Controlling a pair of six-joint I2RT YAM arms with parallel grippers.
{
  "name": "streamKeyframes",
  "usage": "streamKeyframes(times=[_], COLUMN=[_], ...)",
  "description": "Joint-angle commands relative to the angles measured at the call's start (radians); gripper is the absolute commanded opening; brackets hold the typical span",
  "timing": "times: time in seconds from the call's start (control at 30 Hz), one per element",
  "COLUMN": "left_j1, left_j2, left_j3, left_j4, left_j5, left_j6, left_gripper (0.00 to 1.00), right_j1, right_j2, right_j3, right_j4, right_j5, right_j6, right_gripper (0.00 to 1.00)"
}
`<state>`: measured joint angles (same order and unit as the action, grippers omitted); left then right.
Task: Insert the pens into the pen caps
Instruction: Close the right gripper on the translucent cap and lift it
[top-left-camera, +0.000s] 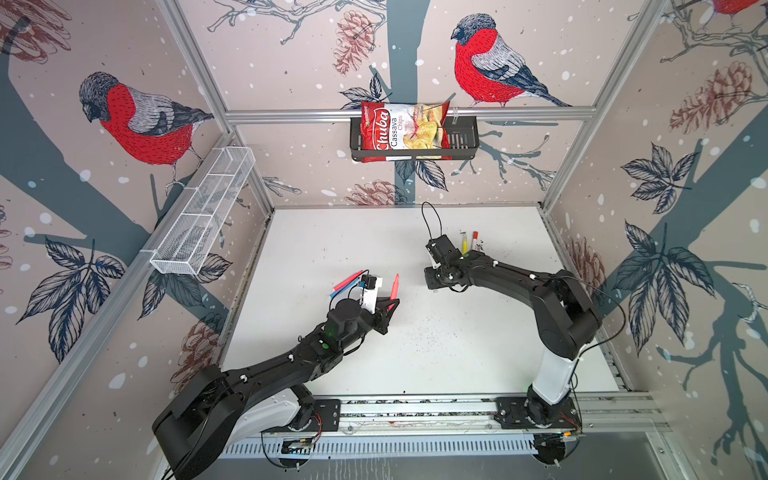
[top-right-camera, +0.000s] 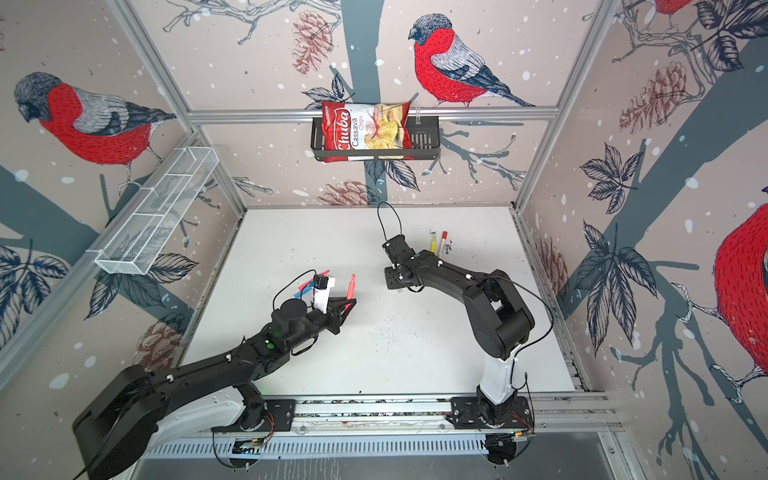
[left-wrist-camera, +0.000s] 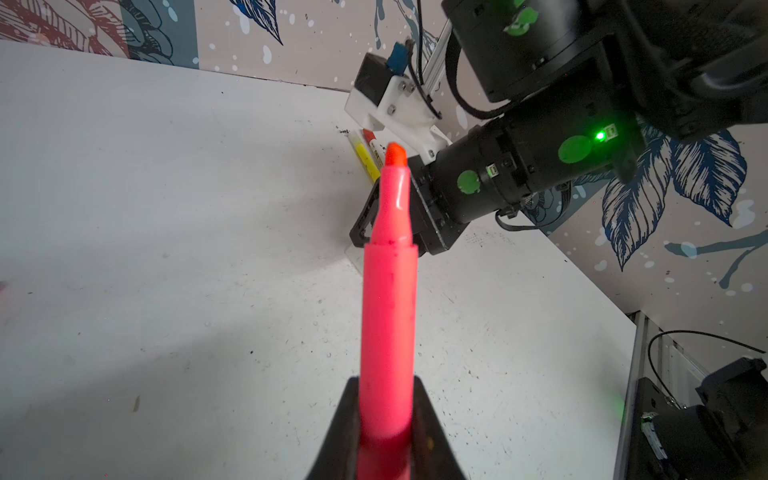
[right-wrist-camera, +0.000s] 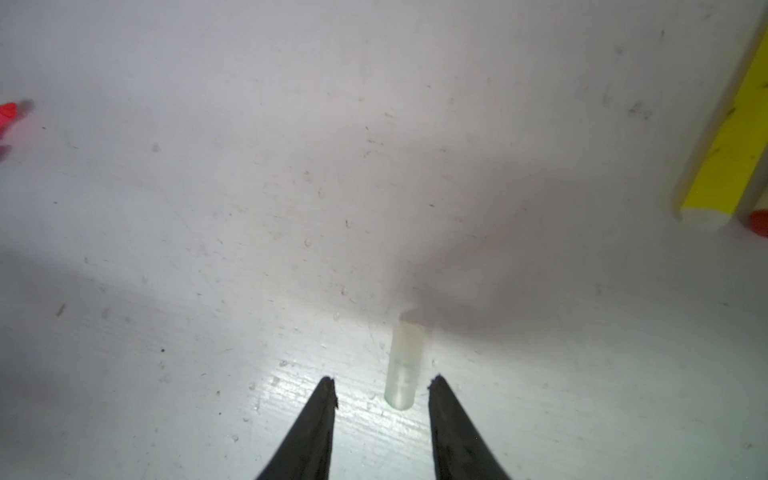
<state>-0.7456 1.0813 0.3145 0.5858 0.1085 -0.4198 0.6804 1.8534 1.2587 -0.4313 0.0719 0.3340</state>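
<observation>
Nearest the front edge of the table (top-left-camera: 457, 353), left of its middle, the left tool (top-left-camera: 392, 306) is clamped tight on the lower barrel of the pink pen (left-wrist-camera: 388, 311). The pen is uncapped, and its orange-red felt tip points toward the far edge and clear of the table.

Just beyond the left wrist, toward the left edge, a red pen (top-left-camera: 347, 280) and a blue pen (top-left-camera: 337, 293) lie side by side, partly hidden by the wrist camera.

Farther in, right of the middle, the right tool (right-wrist-camera: 382, 379) points down at the table with its jaws narrowly apart. A translucent cap (right-wrist-camera: 405, 361) lies flat there. Its near end sits between the two fingertips, closer to one of them, and neither visibly touches it.

Toward the far right corner, a yellow pen (top-left-camera: 464, 243) and a white-barrelled pen (top-left-camera: 474, 239) with a red end lie just beside each other, partly behind the right arm.

On the back wall, a black basket (top-left-camera: 465, 139) holds a bag of cassava chips (top-left-camera: 399, 131).
</observation>
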Motion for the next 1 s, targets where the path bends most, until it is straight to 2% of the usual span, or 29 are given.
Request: streamKeyframes(times=[0.0, 0.4, 0.63, 0.83, 0.97], left_j1=[0.0, 0.001, 0.001, 0.001, 0.0], left_j2=[0.0, 0.0, -0.011, -0.011, -0.007], left_j3=[0.004, -0.008, -0.023, -0.017, -0.014], left_j4=[0.015, 0.018, 0.017, 0.015, 0.014], left_j5=[0.01, 0.005, 0.002, 0.007, 0.014], left_j6=[0.011, 0.012, 0.009, 0.009, 0.006], left_gripper=[0.0, 0.0, 0.0, 0.0, 0.0], right_j1=[0.001, 0.001, 0.006, 0.013, 0.014], right_j2=[0.025, 0.107, 0.112, 0.108, 0.077], right_j3=[0.014, 0.047, 0.018, 0.005, -0.005], right_j4=[-0.03, -0.048, -0.032, -0.029, -0.015], right_j5=[0.022, 0.038, 0.024, 0.003, -0.006], right_j6=[0.031, 0.03, 0.027, 0.007, -0.004], right_gripper=[0.4, 0.39, 0.32, 0.16, 0.12])
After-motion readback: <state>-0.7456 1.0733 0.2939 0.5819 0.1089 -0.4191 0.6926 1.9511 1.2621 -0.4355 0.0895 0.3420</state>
